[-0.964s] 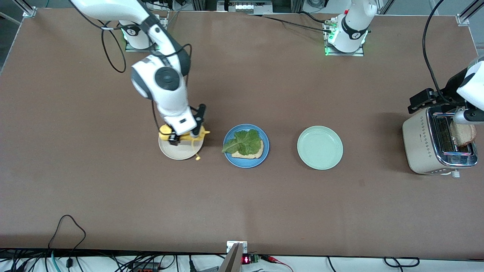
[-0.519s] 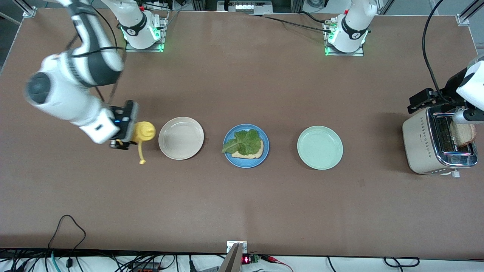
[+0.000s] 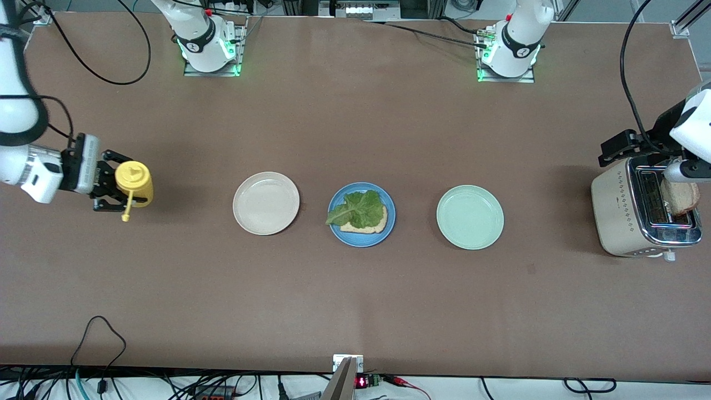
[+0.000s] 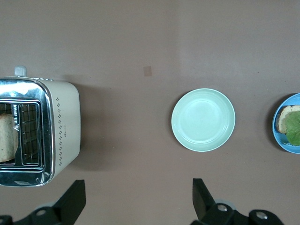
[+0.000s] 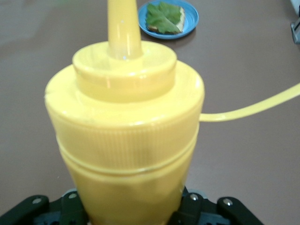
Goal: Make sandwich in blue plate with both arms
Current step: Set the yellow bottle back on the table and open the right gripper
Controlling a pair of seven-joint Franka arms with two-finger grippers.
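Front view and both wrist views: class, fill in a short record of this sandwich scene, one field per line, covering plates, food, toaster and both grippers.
blue plate: middle of three; holds one bread slice under lettuce
cream plate: bare
green plate: bare
toaster: at the left arm's end, bread in slot
right gripper: fingers shut on yellow bottle
left gripper: fingers open, beside toaster

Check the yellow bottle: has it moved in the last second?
Yes. The right gripper carried the yellow bottle off the cream plate, toward the right arm's table end.
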